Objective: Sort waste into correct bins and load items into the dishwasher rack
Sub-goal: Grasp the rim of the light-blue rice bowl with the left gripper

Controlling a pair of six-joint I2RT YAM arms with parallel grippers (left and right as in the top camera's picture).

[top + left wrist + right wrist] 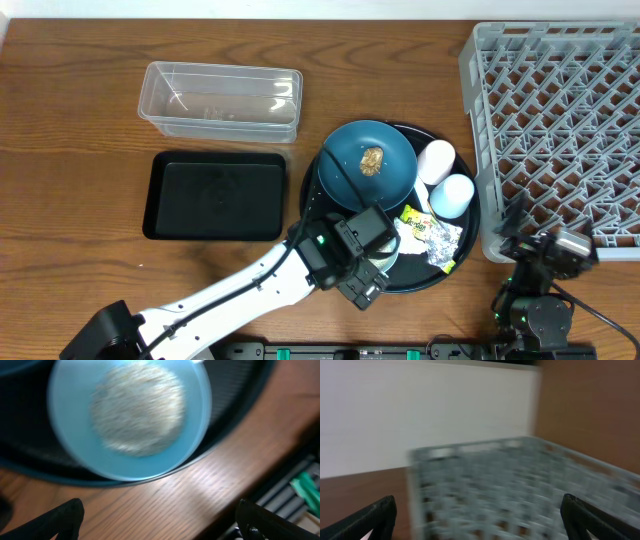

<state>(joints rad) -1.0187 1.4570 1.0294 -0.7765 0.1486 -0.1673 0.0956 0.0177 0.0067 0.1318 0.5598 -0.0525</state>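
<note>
A round black tray (470, 215) holds the dark-blue plate (345, 170) with a brown food lump (372, 160), a white cup (436, 160), a light-blue cup (453, 195), a yellow-green wrapper (412, 215) and crumpled foil (442, 240). My left gripper (368, 272) hangs open over the tray's front edge and hides most of the pale-blue bowl. In the left wrist view the bowl (65, 440) holds white rice (135, 412), just beyond the open, empty jaws (160, 520). My right gripper (522, 232) is open and empty (480, 520) at the front-left corner of the grey rack (560, 130), which shows blurred in its view (520, 490).
The clear tub (220, 100) stands at the back left, with the shallow black rectangular tray (215, 195) in front of it. The round tray's rim (240, 415) sits close to the table's front edge (280, 475).
</note>
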